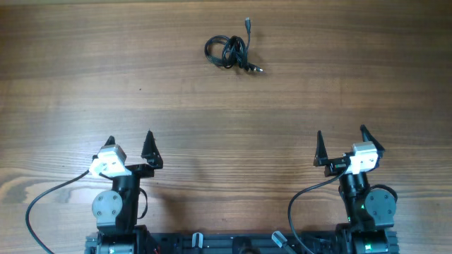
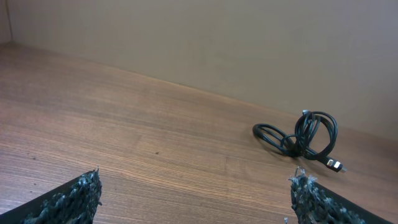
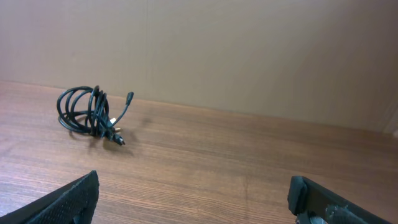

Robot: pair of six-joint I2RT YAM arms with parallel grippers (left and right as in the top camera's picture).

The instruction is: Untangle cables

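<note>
A knotted bundle of thin black cables lies alone on the wooden counter, far out from the 2 robot arms and roughly midway between them, in what reads as the very start of the untangling job. The left claw and the right claw both sit well short of the bundle, 1 to either side of it, each with its 2 fingers spread wide and nothing between them. From the bundle 1 plug end pokes out on the far side, away from the arms, and a 2nd plug trails out on the near side, toward the right arm. The coils between them appear looped through each other, though the exact crossings are too small to make out. No strand looks separated, so the whole task appears to lie ahead. The next move likely calls for 1 arm to reach out to the bundle and pinch a loop while the other closes on a free plug, the nearer seeming the easier catch, and draws it back through the coils.
</note>
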